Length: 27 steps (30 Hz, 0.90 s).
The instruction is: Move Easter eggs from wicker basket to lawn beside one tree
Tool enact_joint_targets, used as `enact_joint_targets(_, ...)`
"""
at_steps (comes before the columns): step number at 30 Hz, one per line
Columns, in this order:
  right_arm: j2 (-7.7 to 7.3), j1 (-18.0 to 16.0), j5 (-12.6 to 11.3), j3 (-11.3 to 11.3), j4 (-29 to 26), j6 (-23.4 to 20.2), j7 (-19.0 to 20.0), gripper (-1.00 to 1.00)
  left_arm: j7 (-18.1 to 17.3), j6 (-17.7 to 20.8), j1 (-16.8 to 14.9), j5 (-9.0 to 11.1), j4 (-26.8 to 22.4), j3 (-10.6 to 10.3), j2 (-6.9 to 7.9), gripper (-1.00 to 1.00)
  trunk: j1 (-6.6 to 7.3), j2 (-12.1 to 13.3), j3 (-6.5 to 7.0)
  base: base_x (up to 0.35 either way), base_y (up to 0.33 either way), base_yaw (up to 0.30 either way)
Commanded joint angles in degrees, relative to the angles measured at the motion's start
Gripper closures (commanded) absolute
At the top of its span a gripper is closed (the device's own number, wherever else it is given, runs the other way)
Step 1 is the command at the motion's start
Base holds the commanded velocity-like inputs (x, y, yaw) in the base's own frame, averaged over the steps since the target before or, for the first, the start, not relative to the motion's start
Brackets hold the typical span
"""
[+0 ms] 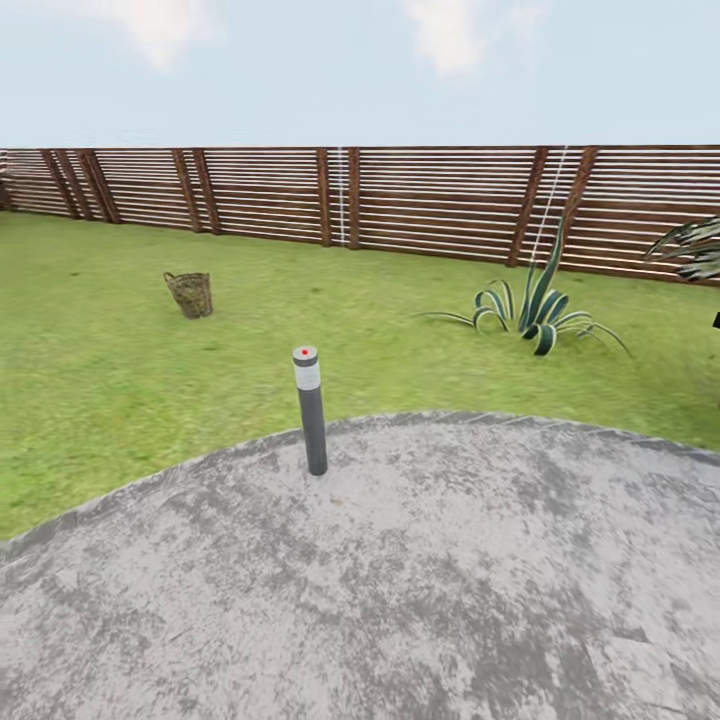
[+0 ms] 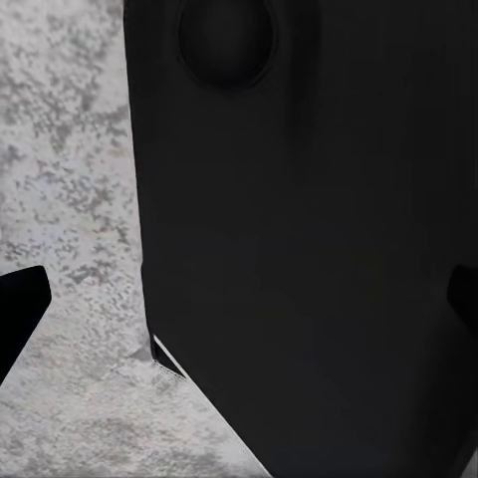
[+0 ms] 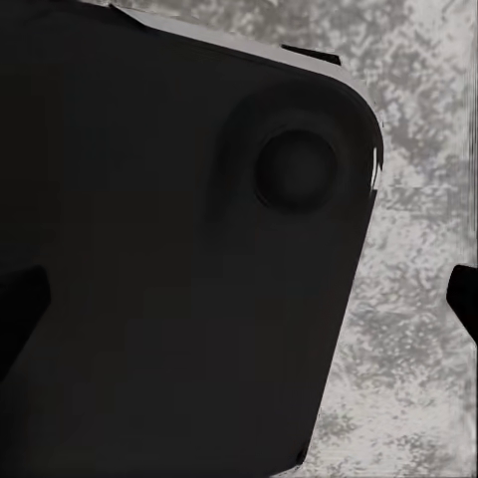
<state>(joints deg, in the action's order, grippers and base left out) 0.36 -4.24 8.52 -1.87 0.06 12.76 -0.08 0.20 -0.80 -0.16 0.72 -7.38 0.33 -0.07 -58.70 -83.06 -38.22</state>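
Nearest the robot, both wrist views look down at the mottled grey patio (image 2: 70,199) past a large black body panel (image 2: 299,249). In the left wrist view, dark fingertips (image 2: 20,309) of the left gripper (image 2: 239,309) show at the two side edges of the picture, far apart, so the jaws stand open with nothing between them. In the right wrist view, the fingertips (image 3: 463,294) of the right gripper (image 3: 239,299) likewise show at the opposite edges, set wide apart and holding nothing. In the head view, the round paved patio takes up the foreground, its curved edge meeting the lawn (image 1: 110,380). A short grey bollard light (image 1: 311,410) with a pale band and a red dot on its cap stands upright just inside that edge. Farther out on the grass, to the left of the bollard and well apart from it, the wicker basket (image 1: 190,294) stands upright; its contents cannot be made out at this range. To the right, at a similar depth, a spiky striped plant (image 1: 530,305) grows from the lawn. Palm-like fronds (image 1: 695,245) enter at the right edge. A brown slatted fence (image 1: 360,200) closes the far side of the garden under a pale sky.
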Motion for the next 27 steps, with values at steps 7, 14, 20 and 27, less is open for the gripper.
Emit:
enact_joint_targets(7,-0.01,-0.01,0.16,-0.15,0.03,0.16,-0.01,-1.00,-0.01,-0.08,-0.02,0.07,0.00,0.03,-0.01,-1.00,-0.03,-0.02,-0.04,0.339,0.000,0.292)
enact_joint_targets(14,-0.01,0.01,0.14,-0.15,0.03,0.16,-0.01,-1.00,0.00,-0.08,-0.03,0.07,0.00,0.03,0.07,-1.00,-0.03,-0.02,-0.04,0.339,0.000,0.292)
enact_joint_targets(20,-0.01,-0.01,0.14,-0.15,0.03,0.16,-0.01,-1.00,-0.02,-0.08,-0.02,0.07,0.00,0.03,0.15,-1.00,-0.03,-0.02,-0.04,0.197,0.000,0.293)
enact_joint_targets(27,-0.01,-0.01,0.13,-0.15,0.03,0.16,-0.01,-1.00,0.02,-0.08,-0.02,0.07,-0.02,0.06,0.16,-1.00,-0.03,-0.02,-0.04,0.011,0.000,0.293)
